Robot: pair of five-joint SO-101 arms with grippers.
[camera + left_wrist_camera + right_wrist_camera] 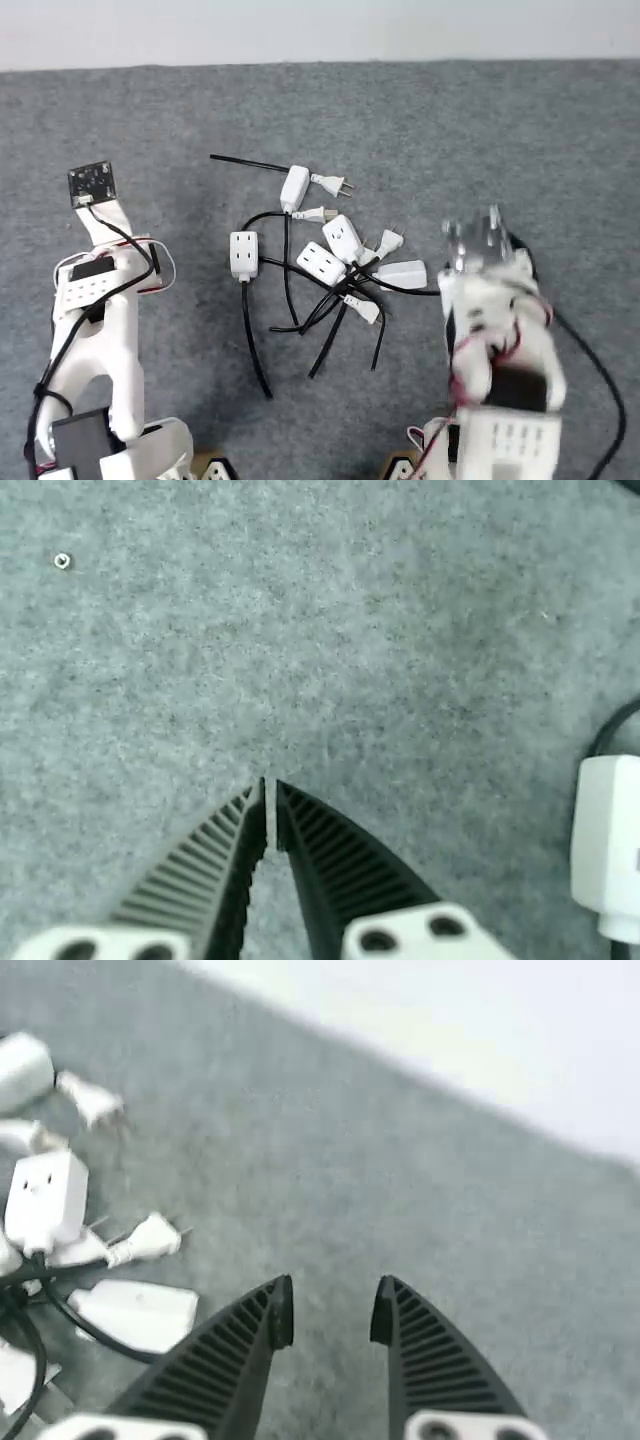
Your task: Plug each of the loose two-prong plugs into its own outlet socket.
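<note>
High view: a grey carpeted table (500, 130) seen from above. Your left arm (100, 320) rises from the lower left of the frame and your right arm (500, 340) from the lower right. Between them, at the centre, lies a tangle of black cords (300, 310) carrying white fittings. The left gripper (268, 785) has its tips pressed together on nothing, over bare carpet. The right gripper (332, 1310) is partly open, with a clear gap between its tips, and holds nothing. It sits just right of the tangle.

Nothing looks plugged in yet, so you are likely at the first pick. The nearest plug (388, 242) lies right of centre, close to your right gripper. Take it by its white body, not the cord, and leave the prongs free. The cords cross each other, so lift slowly; a tug may drag the neighbours. Consider spreading the left gripper to pin an outlet, since a light block will probably slide when pushed.

The sockets are the only receptacles here. The outlet strip (243, 254), left of centre, shows bare slots. The cube outlet (343, 237) at centre shows an unfilled face in the right wrist view. A second strip (322, 263) just below it lies among the cords; you cannot tell every slot. The upper plug (332, 184) lies above centre, prongs pointing right.
</note>
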